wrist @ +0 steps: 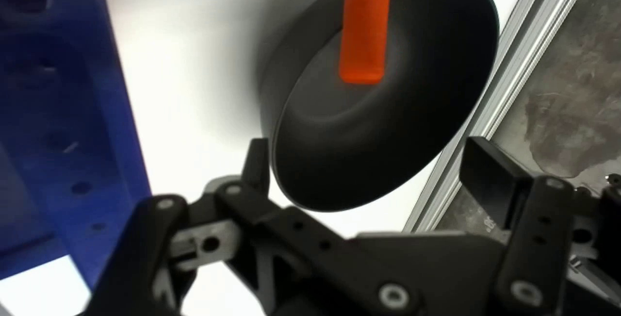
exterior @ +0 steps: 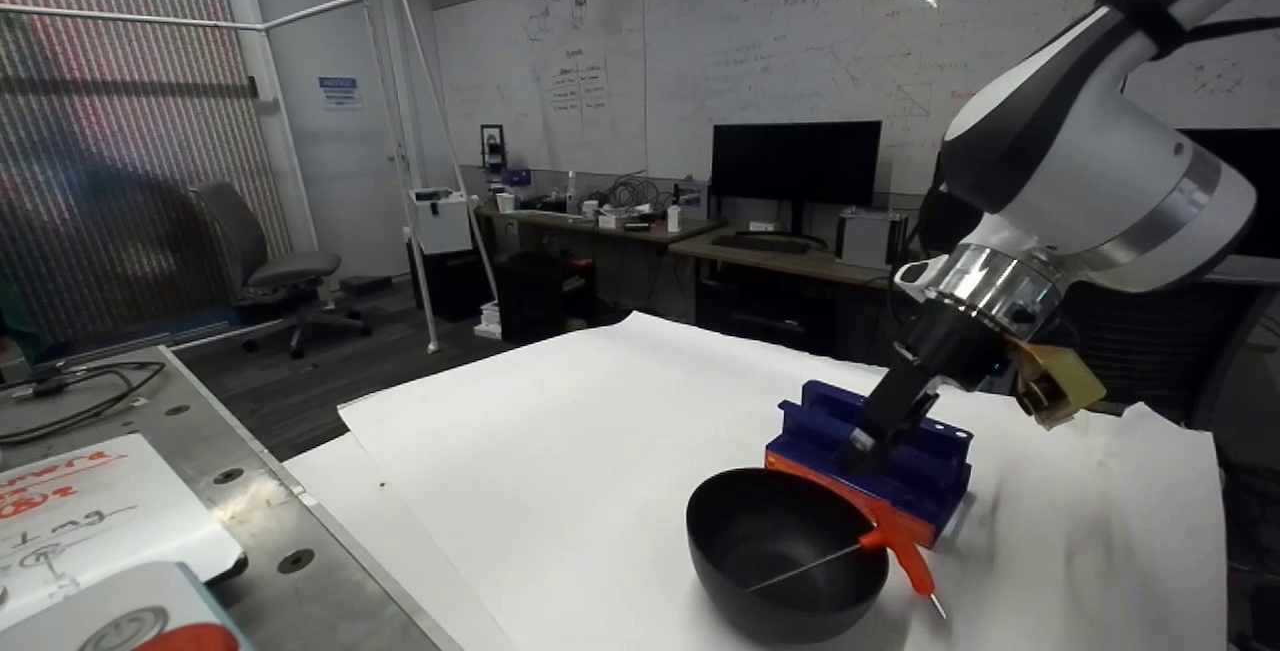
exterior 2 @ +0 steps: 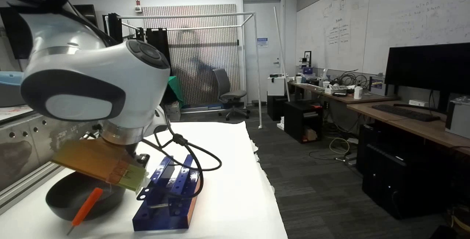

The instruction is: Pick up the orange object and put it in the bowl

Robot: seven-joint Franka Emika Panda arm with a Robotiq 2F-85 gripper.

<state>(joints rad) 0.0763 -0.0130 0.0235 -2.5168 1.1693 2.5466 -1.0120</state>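
Wrist view: tool (wrist: 369, 168), its jaws standing wide apart and gripping nothing. Orange object (wrist: 365, 29), its handle passing over the black bowl (wrist: 378, 131). Step in hand, as judged: the placing is nearing its end. Next move: probably calling for a nudge of the handle inward, else for a lift away without catching the rim.

In an exterior view: the object's thin shaft (exterior: 805, 568), unseen from the wrist, is slanting down into the bowl, while the handle is lying at the rim, its metal tip (exterior: 938, 607) pointing outside. The tool is showing in front of the blue rack (exterior: 925, 476) on the white-covered counter (exterior: 560, 471).

In an exterior view: an amber panel (exterior 2: 91, 160) is hiding most of the tool; whether handle (exterior 2: 87, 206) and rim are touching is hard to tell.
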